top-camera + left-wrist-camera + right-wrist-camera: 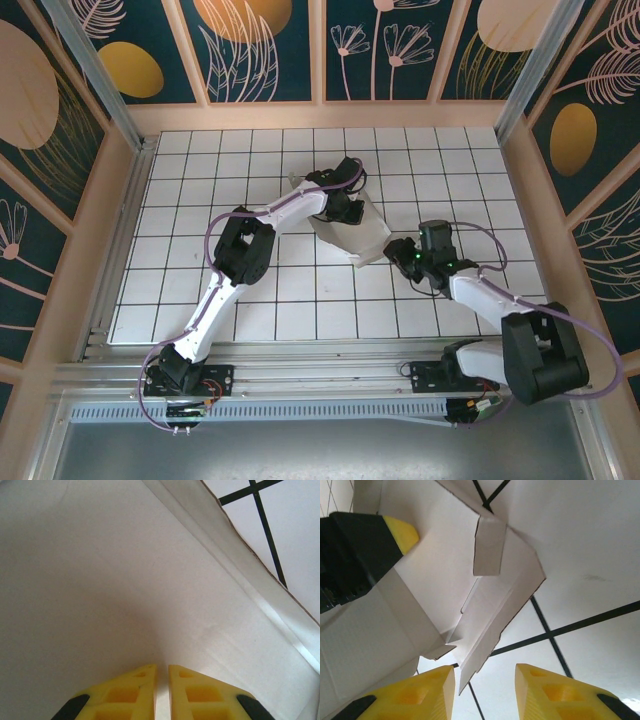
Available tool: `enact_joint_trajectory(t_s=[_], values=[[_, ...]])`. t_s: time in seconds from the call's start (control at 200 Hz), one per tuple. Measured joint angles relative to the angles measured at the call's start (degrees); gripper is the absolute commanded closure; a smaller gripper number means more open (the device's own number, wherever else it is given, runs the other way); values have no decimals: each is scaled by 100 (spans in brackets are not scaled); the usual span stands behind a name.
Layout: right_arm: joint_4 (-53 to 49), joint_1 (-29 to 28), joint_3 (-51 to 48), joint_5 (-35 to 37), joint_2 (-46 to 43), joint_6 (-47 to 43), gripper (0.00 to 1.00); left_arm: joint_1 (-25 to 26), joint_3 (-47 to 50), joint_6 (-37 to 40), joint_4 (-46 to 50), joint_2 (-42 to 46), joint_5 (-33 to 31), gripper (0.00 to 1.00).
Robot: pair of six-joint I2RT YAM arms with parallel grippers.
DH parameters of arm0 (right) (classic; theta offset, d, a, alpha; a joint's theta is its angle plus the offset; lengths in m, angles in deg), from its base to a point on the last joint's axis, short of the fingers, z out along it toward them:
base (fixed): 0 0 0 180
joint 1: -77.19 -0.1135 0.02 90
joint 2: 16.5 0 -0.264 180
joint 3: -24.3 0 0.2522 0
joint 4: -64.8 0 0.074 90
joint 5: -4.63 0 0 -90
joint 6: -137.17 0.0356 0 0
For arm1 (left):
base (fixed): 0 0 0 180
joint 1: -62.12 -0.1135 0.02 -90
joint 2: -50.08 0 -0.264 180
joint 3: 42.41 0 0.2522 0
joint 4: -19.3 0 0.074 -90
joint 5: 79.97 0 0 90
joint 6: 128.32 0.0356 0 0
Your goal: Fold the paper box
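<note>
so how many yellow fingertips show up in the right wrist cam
3. Two fingers of the right gripper at the bottom edge, apart; one finger of the left gripper at upper left, against the paper box. Its other finger may be hidden behind the box.

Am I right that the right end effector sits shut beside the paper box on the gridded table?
Not quite: the right end effector is open, jaws apart, as the right wrist view shows; it does sit beside the paper box on the gridded table.
</note>
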Motion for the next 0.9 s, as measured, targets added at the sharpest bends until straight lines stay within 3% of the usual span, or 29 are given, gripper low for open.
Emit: enact_joint_trajectory(t_s=[0.225, 0.551, 0.901], values=[[682, -90, -44, -184, 592, 367, 71, 2, -63, 0, 66, -28, 0, 85], [1233, -195, -52, -203, 1010, 743, 100, 0, -81, 2, 70, -33, -7, 86], [1106, -280, 291, -153, 1049, 776, 100, 4, -125, 4, 109, -55, -4, 86]])
